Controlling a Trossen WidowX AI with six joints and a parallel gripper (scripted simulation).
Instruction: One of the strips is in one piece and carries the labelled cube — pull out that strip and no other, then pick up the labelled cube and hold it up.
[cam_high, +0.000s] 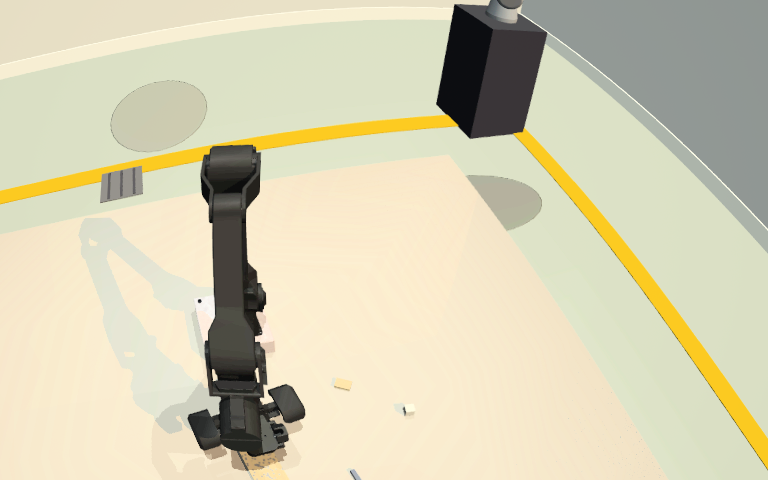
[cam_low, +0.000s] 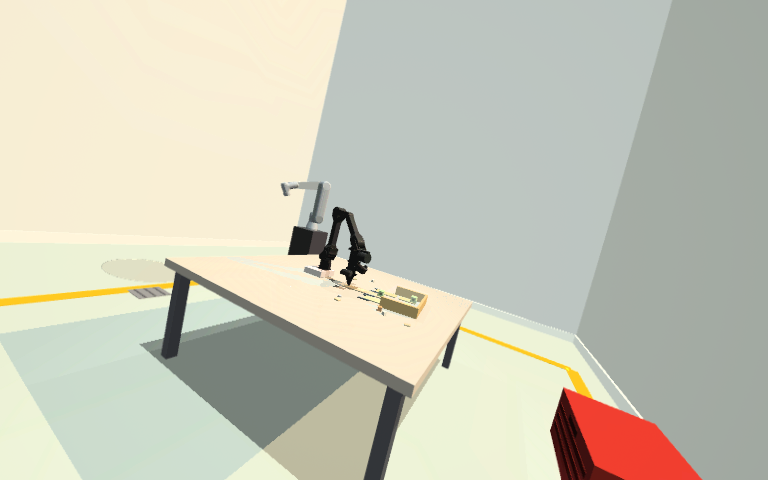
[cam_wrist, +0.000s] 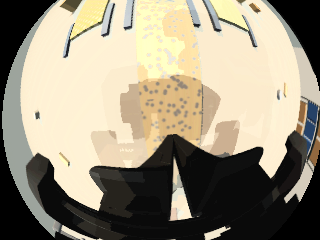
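Three flat yellow strips showed in the wrist view: a broad speckled one (cam_high: 269, 468) (cam_wrist: 170, 62) in the middle, a narrower left one (cam_wrist: 90, 20) and right one (cam_wrist: 227, 14) well apart from it. The black two-fingered gripper (cam_high: 263, 447) (cam_low: 348, 281) (cam_wrist: 172, 138) was closed, its tips together over the speckled strip's near end; contact could not be told. Two small greenish blocks stood at the tan open-topped wooden box (cam_low: 399, 307), one inside, one just outside; which was the labelled cube was unclear.
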